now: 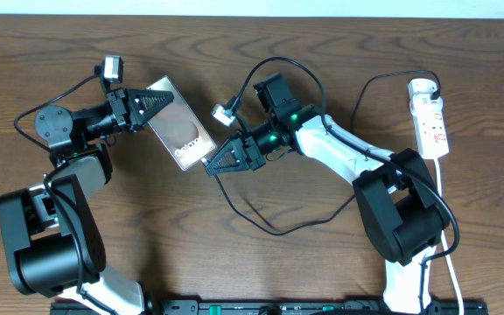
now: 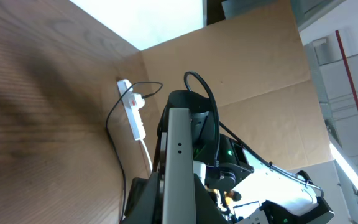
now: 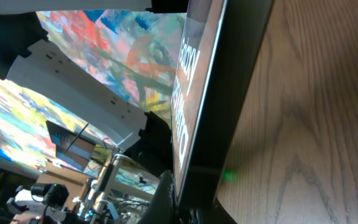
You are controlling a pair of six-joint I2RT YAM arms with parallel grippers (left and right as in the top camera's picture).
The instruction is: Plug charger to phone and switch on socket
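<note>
The phone (image 1: pixel 180 129) is held slanted above the table's centre left, brown back up with white "Galaxy" lettering. My left gripper (image 1: pixel 157 99) is shut on its upper end; the left wrist view shows the phone (image 2: pixel 179 149) edge-on between the jaws. My right gripper (image 1: pixel 210 164) is shut at the phone's lower end, where the black charger cable (image 1: pixel 278 231) runs up into its fingers. The plug tip itself shows between the right gripper and the phone. In the right wrist view the phone's edge (image 3: pixel 229 93) rises straight from the gripper (image 3: pixel 194 208). The white socket (image 1: pixel 429 118) lies at the far right, with the cable's other end at its top.
The charger cable loops across the table in front of the right arm. The socket (image 2: pixel 134 112) also shows in the left wrist view, with its white cord trailing toward the front edge. A cardboard wall (image 2: pixel 253 68) stands at the table's right side.
</note>
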